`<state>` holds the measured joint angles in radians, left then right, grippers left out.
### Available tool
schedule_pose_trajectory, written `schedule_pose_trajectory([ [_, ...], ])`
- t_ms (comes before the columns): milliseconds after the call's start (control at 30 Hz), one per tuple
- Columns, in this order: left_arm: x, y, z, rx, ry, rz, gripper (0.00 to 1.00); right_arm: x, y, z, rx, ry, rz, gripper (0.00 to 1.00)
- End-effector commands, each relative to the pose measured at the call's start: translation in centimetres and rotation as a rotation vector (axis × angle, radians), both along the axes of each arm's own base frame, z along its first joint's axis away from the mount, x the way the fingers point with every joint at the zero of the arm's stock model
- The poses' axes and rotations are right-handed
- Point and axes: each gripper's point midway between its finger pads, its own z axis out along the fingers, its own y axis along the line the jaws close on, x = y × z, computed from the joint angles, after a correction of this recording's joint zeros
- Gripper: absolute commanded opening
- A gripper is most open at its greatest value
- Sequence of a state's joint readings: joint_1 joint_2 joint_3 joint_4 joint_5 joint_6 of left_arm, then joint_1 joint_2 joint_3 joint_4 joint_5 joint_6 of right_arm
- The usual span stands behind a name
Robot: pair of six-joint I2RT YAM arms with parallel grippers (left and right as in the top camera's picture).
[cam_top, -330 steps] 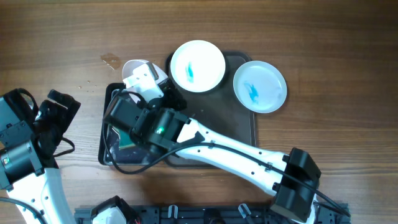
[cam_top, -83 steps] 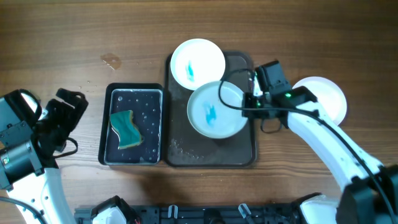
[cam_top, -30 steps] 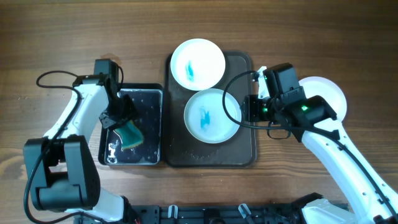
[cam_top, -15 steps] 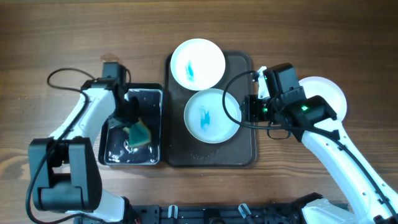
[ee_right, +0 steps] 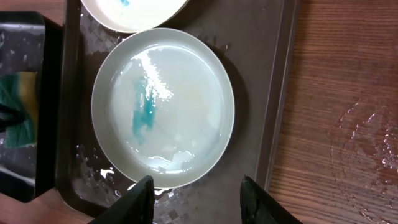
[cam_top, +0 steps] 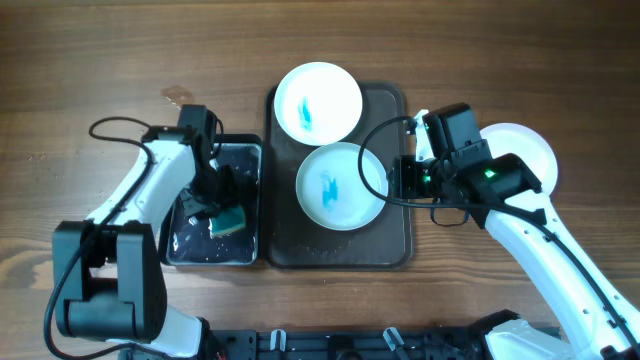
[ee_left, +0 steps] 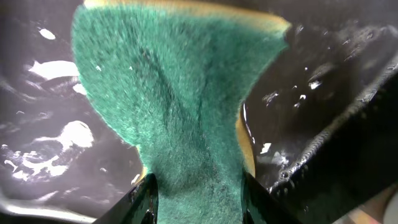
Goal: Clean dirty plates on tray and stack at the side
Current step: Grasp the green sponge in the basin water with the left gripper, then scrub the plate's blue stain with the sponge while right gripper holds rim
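Nearest, your left arm (cam_top: 150, 185) bends down into the black water tray (cam_top: 250, 150), left gripper (ee_left: 196, 199) pinching the green sponge (ee_left: 168, 93). Your right gripper (ee_right: 198, 199) hovers at the right rim of the brown tray (cam_top: 390, 235), jaws apart, empty. Three plates: near plate (cam_top: 340, 186) mid-tray, far plate (cam_top: 318, 105) overhanging its rim, both smeared; third plate (cam_top: 535, 150) half hidden behind your right arm (cam_top: 530, 225).

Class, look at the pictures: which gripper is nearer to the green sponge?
Left. The left gripper pinches the green sponge in the black water tray. The right gripper hovers at the brown tray's right side, beside the smeared plate, well away.
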<state>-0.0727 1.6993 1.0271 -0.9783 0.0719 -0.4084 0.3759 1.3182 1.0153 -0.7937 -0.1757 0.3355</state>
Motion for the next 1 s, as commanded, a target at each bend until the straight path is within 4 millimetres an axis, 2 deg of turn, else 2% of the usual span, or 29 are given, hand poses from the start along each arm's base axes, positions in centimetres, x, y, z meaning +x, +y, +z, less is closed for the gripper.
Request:
schedule_pose_trajectory([
  [0,-1.6,0.6,-2.1,0.059,0.007,0.075,0.37,0.1,0.1,0.2,0.011,0.001,-0.006,0.45],
  [33,-1.5,0.6,-2.7,0.057,-0.012,0.074,0.35,0.1,0.1,0.2,0.011,0.000,-0.006,0.45],
  [67,-1.2,0.6,-3.2,0.055,-0.031,0.075,0.29,0.1,0.1,0.2,0.012,-0.001,-0.007,0.45],
  [133,-0.8,0.5,-3.4,0.051,-0.057,0.076,0.07,0.2,0.1,0.2,0.012,-0.002,-0.006,0.45],
  [167,-0.6,0.5,-3.4,0.050,-0.060,0.076,0.04,0.2,0.1,0.2,0.012,-0.002,-0.006,0.45],
  [300,-0.7,0.7,-2.1,0.062,-0.033,0.047,0.04,0.2,0.1,0.2,0.012,0.000,-0.007,0.45],
  [367,0.0,1.0,-0.5,0.082,-0.038,0.030,0.04,0.3,-0.1,-0.3,0.004,0.018,-0.039,0.45],
  [433,1.1,1.0,1.8,0.081,-0.073,0.020,0.04,0.6,-0.3,-1.6,0.001,0.071,-0.112,0.41],
  [533,2.9,0.8,5.5,0.070,-0.158,-0.006,0.04,0.8,1.6,-4.0,0.043,0.138,-0.009,0.40],
  [667,3.8,0.7,8.0,0.069,-0.226,-0.058,0.04,1.6,2.4,-6.8,0.040,0.178,0.035,0.41],
  [833,3.7,0.7,8.3,0.069,-0.233,-0.077,0.04,2.2,2.7,-10.8,0.016,0.243,0.031,0.41],
  [967,3.7,0.7,8.3,0.068,-0.234,-0.078,0.04,2.2,2.5,-13.3,0.000,0.289,0.031,0.41],
])
